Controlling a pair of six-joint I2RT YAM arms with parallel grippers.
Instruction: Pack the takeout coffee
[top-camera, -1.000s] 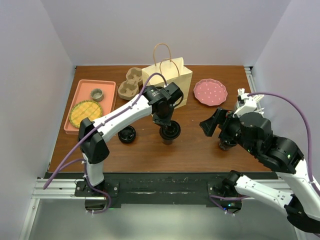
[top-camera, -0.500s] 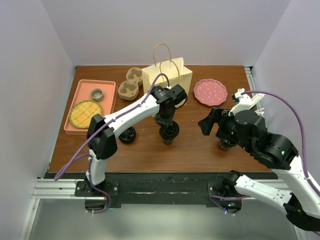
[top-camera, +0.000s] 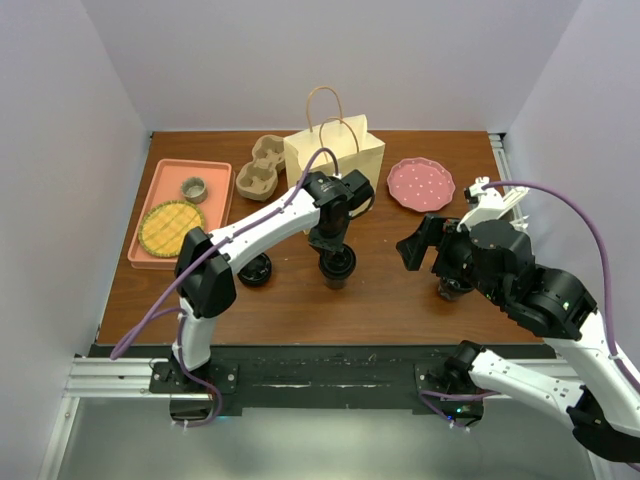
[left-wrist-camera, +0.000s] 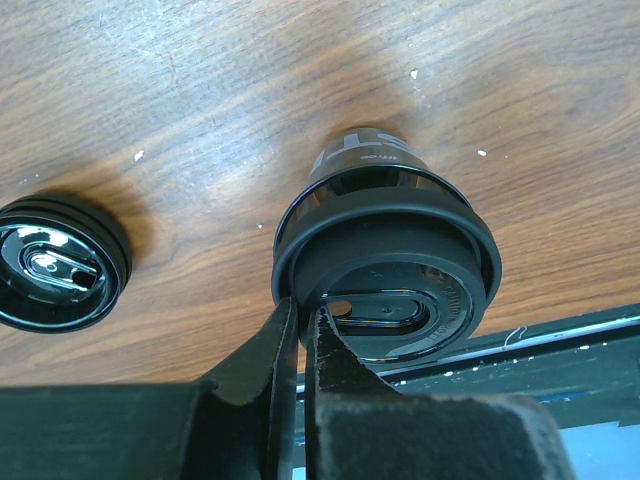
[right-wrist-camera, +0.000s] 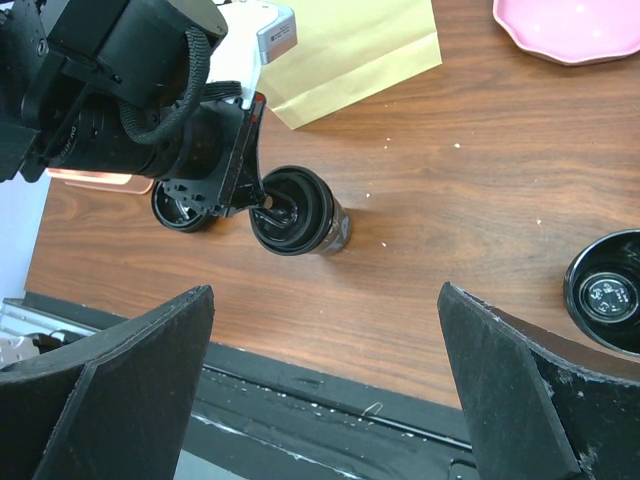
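The left gripper (left-wrist-camera: 300, 315) comes down from above onto the takeout coffee (top-camera: 338, 265), which stands upright near the middle of the counter (top-camera: 390, 300), in front of the tan paper bag (top-camera: 335, 160). Its fingers are clenched together on the near edge of the cup's black lid, both pressing on its top. A loose black cup (top-camera: 255, 268) lid lies near it on its left, apart from it. The right gripper (right-wrist-camera: 325, 290) hangs above the counter's right side with its jaws spread wide and nothing between them. A second cup (right-wrist-camera: 608, 290) stands below it, largely hidden by the arm in the top view. At the back are a pulp cup carrier (top-camera: 262, 167) beside the bag and a pink plate (top-camera: 420, 184). A pink tray (top-camera: 215, 180) lies at the left.
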